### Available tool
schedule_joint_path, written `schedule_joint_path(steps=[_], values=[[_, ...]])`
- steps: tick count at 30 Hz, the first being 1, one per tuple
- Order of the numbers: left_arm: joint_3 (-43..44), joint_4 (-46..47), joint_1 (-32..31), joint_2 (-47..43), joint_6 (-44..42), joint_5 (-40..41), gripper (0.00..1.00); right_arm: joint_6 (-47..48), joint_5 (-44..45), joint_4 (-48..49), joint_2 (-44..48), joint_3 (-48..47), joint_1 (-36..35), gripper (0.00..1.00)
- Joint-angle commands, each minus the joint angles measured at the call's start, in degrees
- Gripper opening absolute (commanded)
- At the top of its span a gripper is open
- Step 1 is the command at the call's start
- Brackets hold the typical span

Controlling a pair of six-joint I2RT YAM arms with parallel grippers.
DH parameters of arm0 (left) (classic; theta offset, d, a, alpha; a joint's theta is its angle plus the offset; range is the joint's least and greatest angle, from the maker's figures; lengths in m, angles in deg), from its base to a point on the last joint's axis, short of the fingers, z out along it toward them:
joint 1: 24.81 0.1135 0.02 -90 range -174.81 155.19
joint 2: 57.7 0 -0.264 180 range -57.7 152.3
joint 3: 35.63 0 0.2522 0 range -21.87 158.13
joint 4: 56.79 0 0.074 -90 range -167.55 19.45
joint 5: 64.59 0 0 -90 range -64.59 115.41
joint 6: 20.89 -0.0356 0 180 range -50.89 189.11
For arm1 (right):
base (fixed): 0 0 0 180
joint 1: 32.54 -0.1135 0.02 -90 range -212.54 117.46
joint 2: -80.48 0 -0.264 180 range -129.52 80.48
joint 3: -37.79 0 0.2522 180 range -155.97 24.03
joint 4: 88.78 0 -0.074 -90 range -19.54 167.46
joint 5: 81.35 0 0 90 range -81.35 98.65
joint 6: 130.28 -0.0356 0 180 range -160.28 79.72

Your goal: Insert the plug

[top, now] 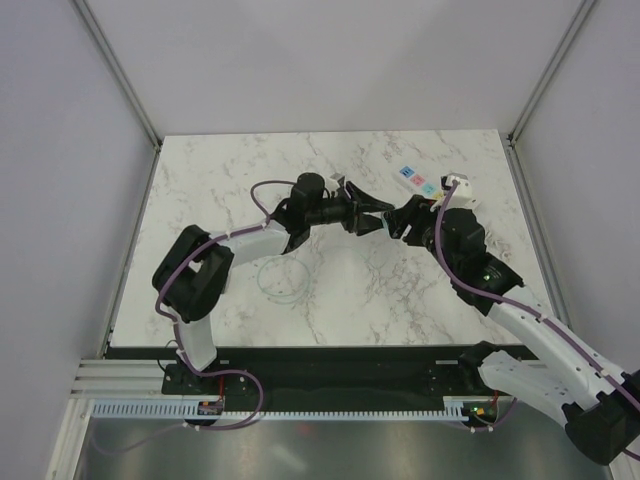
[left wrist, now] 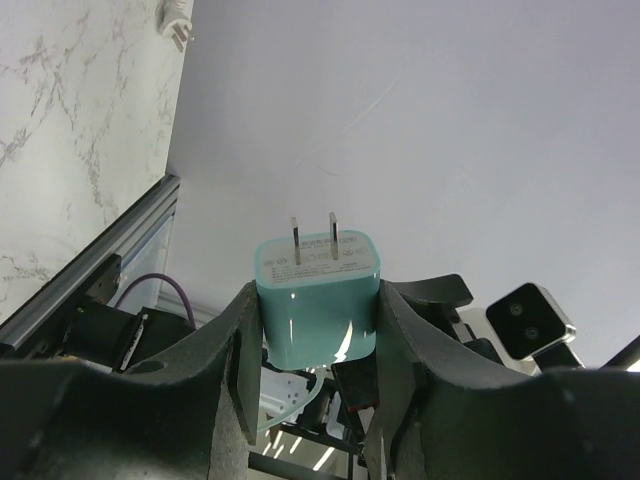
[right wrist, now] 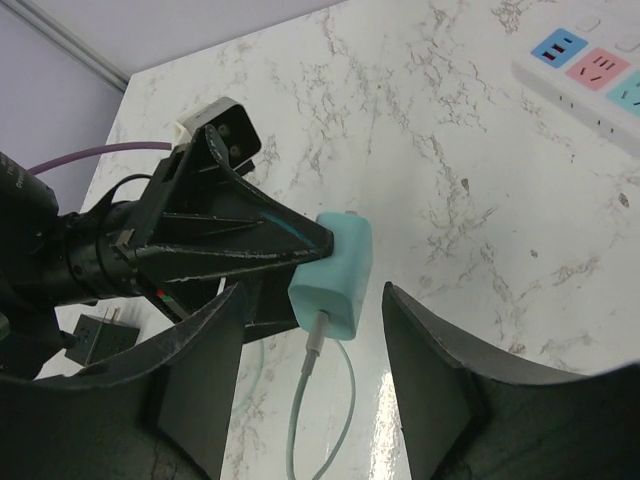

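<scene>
My left gripper (left wrist: 318, 312) is shut on a teal cube plug (left wrist: 318, 268) with two metal prongs pointing away from the wrist. It is held above the table's middle (top: 372, 222). My right gripper (right wrist: 312, 295) is open, with a finger on each side of that teal plug (right wrist: 335, 265), not touching it, at its cable end. A pale-green cable (right wrist: 305, 400) hangs from the plug. A small black plug block (right wrist: 100, 340) with prongs up lies on the table by the left arm. The white power strip (top: 425, 185) with coloured sockets lies at the back right.
The strip's coloured sockets (right wrist: 590, 70) show at the top right of the right wrist view. The cable's coil (top: 280, 280) lies on the marble near the left arm. A white pronged plug (left wrist: 178, 20) lies near the right wall.
</scene>
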Motion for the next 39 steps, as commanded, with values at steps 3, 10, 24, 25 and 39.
schedule_joint_path(steps=[3,10,24,25,39], values=[[-0.5,3.2,1.1,-3.7,1.7,1.2,0.02,1.2,0.4,0.6,1.2,0.5,-0.3,0.66],[-1.0,3.2,1.2,-4.0,1.7,0.8,0.02,1.5,-0.5,3.2,-2.9,-0.3,-0.5,0.6],[-3.6,6.1,1.2,-4.6,3.9,1.4,0.02,1.6,5.4,6.0,-9.3,-2.3,-3.9,0.49],[-3.7,6.3,1.2,-4.6,4.1,1.4,0.02,1.7,6.3,6.1,-9.5,-2.3,-4.3,0.47],[-2.0,3.3,2.9,-6.4,-2.9,-0.9,0.9,1.9,15.5,-0.5,-11.8,-6.7,-7.7,0.0]])
